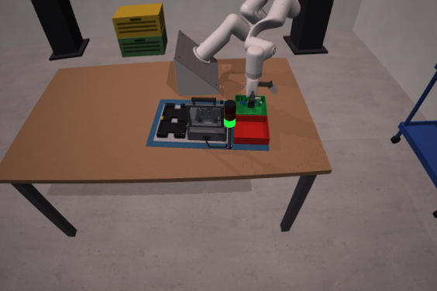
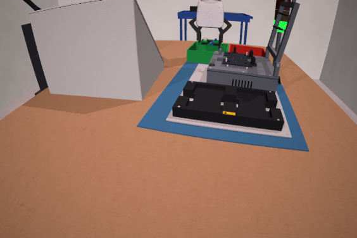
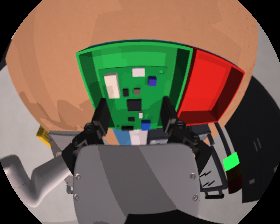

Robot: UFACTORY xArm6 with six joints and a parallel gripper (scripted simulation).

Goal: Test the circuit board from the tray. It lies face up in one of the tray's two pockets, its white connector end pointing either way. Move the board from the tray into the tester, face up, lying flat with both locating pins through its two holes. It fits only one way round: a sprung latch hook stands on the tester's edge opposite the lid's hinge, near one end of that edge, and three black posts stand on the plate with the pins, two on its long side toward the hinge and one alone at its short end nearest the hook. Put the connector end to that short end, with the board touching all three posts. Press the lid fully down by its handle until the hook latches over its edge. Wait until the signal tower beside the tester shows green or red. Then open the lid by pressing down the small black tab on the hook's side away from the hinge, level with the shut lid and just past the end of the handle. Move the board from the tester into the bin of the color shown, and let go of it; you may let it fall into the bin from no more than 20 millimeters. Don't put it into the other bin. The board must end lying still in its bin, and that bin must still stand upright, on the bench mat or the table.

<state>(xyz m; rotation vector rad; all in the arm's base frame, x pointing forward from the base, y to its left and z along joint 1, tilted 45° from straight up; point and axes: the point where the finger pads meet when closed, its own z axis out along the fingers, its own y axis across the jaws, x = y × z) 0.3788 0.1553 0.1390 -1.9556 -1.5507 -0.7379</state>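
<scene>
From the top, the gripper (image 1: 252, 104) hung inside the green bin (image 1: 240, 110), behind the red bin (image 1: 252, 141), and the signal tower (image 1: 229, 121) glowed green. In the exterior view the tester (image 2: 240, 75) stood with its lid (image 2: 281, 30) raised. At the wrist, the fingers clasped the circuit board (image 3: 132, 96) low over the green bin's floor.

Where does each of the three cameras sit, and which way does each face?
Top: high in front of the table, looking down; whole arm shows.
Exterior: low at the tray end, facing along the mat to the bins; forearm and gripper show.
Wrist: on the gripper, looking down into the green bin; fingers show.
All three share the green bin and lit tower.
</scene>
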